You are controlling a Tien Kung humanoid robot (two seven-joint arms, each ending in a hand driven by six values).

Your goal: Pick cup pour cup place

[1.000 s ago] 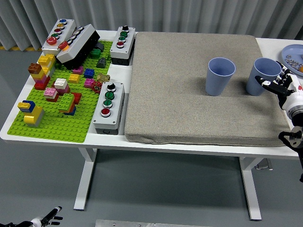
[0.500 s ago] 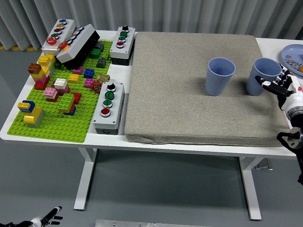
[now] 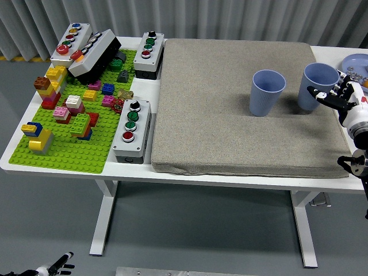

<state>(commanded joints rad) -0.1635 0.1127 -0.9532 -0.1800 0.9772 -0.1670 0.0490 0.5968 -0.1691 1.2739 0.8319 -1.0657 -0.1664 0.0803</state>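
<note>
Two blue plastic cups stand upright on the grey mat (image 3: 230, 138). The left cup (image 3: 267, 92) stands alone near the mat's middle right. My right hand (image 3: 336, 98) comes in from the right edge, its fingers curled around the right side of the right cup (image 3: 316, 85), which sits a little higher in the picture than the left cup. I cannot tell whether its base touches the mat. My left hand (image 3: 54, 267) hangs low at the bottom left corner, below the table, with fingers spread and empty.
A blue plate (image 3: 355, 62) with small items lies at the far right behind my right hand. A green baseplate (image 3: 69, 155) with toy bricks and several button boxes (image 3: 132, 129) fill the table's left side.
My right hand and the right cup have shifted up and slightly left in the picture together. The left cup has not moved.
</note>
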